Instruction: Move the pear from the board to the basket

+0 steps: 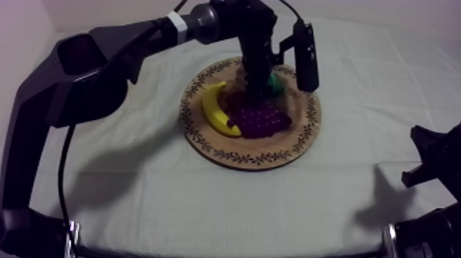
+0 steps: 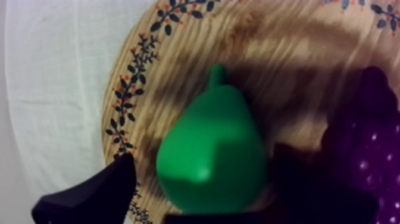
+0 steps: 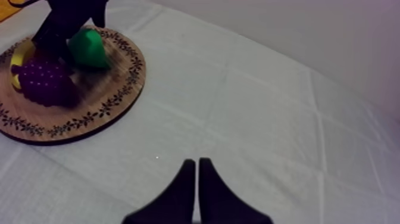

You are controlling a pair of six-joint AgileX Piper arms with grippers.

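A green pear (image 2: 211, 155) lies on the round wooden board (image 2: 280, 47), stem pointing away from the camera. My left gripper (image 2: 203, 159) is open with one finger on each side of the pear. A thin strip of board shows between one finger (image 2: 95, 193) and the fruit. From above, the left gripper (image 1: 257, 86) reaches straight down onto the board (image 1: 274, 152) and hides most of the pear (image 1: 275, 83). My right gripper (image 3: 197, 173) is shut on nothing, low over the cloth at the table's right side (image 1: 429, 161).
A yellow banana (image 1: 218, 110) and purple grapes (image 1: 261, 120) lie on the board just in front of the pear. The grapes (image 2: 369, 137) sit close beside one left finger. Bare cloth surrounds the board on all sides.
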